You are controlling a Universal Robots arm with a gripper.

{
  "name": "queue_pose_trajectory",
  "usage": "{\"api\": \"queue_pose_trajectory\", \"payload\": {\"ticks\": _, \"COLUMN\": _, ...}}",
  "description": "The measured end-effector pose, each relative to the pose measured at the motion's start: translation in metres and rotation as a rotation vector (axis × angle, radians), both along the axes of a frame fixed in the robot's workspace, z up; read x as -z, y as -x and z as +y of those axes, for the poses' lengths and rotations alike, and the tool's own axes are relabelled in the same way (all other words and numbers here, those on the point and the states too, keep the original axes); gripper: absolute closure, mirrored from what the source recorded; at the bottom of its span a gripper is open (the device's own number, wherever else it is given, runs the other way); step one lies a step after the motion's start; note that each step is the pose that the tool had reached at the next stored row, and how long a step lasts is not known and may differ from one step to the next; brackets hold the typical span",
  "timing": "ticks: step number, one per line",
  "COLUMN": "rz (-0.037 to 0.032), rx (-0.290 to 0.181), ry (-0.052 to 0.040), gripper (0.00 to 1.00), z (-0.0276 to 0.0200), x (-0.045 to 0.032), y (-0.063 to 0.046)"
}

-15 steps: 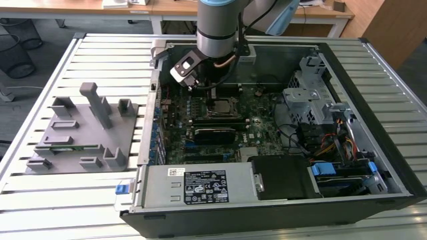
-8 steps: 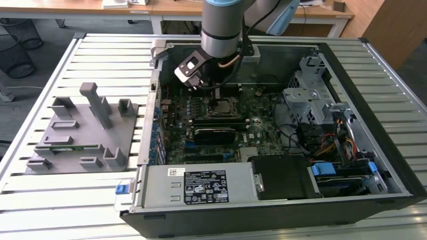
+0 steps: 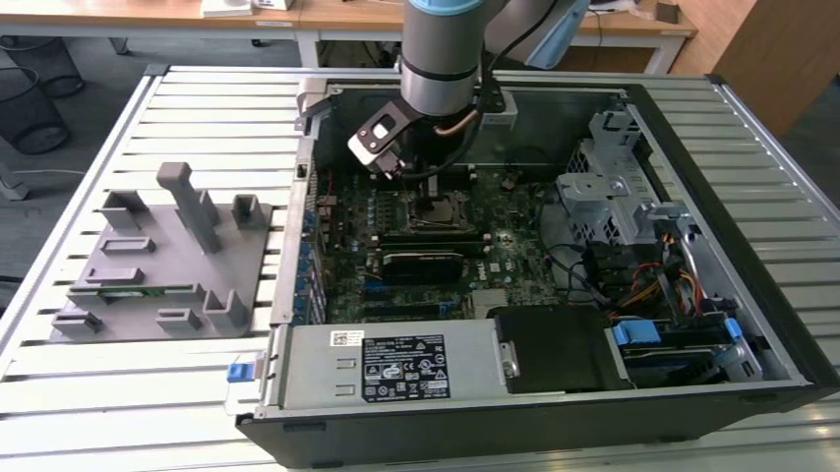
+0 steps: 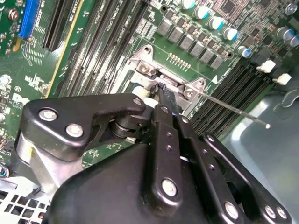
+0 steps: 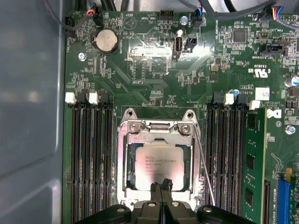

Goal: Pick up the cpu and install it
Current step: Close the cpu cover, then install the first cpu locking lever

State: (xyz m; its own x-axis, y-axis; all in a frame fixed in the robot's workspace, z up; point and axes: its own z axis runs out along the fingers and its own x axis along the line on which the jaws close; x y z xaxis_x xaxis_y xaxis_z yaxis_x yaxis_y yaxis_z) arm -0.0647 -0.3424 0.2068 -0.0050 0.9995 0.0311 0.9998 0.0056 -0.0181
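Silvery slatted metal formed the bench [image 3: 132,393] in the exterior view. An open computer case [image 3: 735,147] covered the middle and the exterior view's right of it, and a grey parts holder [image 3: 145,295] sat near the edge on the exterior view's left. The robot arm [image 3: 440,49] reached down into the case over the processor socket [image 3: 434,211], near the middle of the motherboard [image 3: 525,256].

In the second wrist view, the gripper [image 4: 161,88] pointed at the socket's metal frame [image 4: 154,70]. Its 2 black fingers [image 4: 163,121] were pressed together with nothing visible between them. A thin retaining lever [image 4: 233,109] stuck out sideways, unlatched.

In the first wrist view, the cpu [image 5: 159,161] lay flat inside the open socket frame, its pale metal top facing up. The gripper tips, closed against each other, rested at the chip's near edge; whether they touched it could not be told. Banks of memory slots [image 5: 88,158] flanked the socket.

The seating step appeared to be in hand, with the chip already placed and not yet locked. Any further move would call for gentleness, so the chip stayed square in its seat.
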Motion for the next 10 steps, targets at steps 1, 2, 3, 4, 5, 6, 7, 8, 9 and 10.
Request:
{"api": "queue_pose_trajectory", "payload": {"ticks": 1, "rz": 0.0001, "rx": 0.0, "ry": 0.0, "gripper": 0.89, "z": -0.0001, "x": 0.0, "y": -0.0011}}
{"api": "queue_pose_trajectory", "payload": {"ticks": 2, "rz": 0.0001, "rx": 0.0, "ry": 0.0, "gripper": 0.89, "z": -0.0001, "x": 0.0, "y": -0.0024}}
{"api": "queue_pose_trajectory", "payload": {"ticks": 3, "rz": 0.0002, "rx": 0.0, "ry": 0.0, "gripper": 0.89, "z": -0.0001, "x": 0.0, "y": -0.0036}}
{"api": "queue_pose_trajectory", "payload": {"ticks": 4, "rz": 0.0002, "rx": 0.0, "ry": 0.0, "gripper": 0.89, "z": -0.0001, "x": 0.0, "y": -0.0049}}
{"api": "queue_pose_trajectory", "payload": {"ticks": 5, "rz": 0.0003, "rx": 0.0, "ry": 0.0, "gripper": 0.89, "z": -0.0001, "x": 0.0, "y": -0.0063}}
{"api": "queue_pose_trajectory", "payload": {"ticks": 6, "rz": 0.0004, "rx": 0.0, "ry": 0.0, "gripper": 0.89, "z": -0.0001, "x": 0.0, "y": -0.0072}}
{"api": "queue_pose_trajectory", "payload": {"ticks": 7, "rz": 0.0003, "rx": 0.0, "ry": -0.0001, "gripper": 0.89, "z": -0.0001, "x": 0.0, "y": -0.0077}}
{"api": "queue_pose_trajectory", "payload": {"ticks": 8, "rz": 0.0003, "rx": 0.0, "ry": -0.0001, "gripper": 0.89, "z": -0.0001, "x": 0.0, "y": -0.0082}}
{"api": "queue_pose_trajectory", "payload": {"ticks": 9, "rz": 0.0003, "rx": 0.0, "ry": -0.0001, "gripper": 0.89, "z": -0.0001, "x": 0.0, "y": -0.0087}}
{"api": "queue_pose_trajectory", "payload": {"ticks": 10, "rz": 0.0003, "rx": 0.0, "ry": 0.0, "gripper": 0.89, "z": -0.0001, "x": 0.0, "y": -0.0092}}
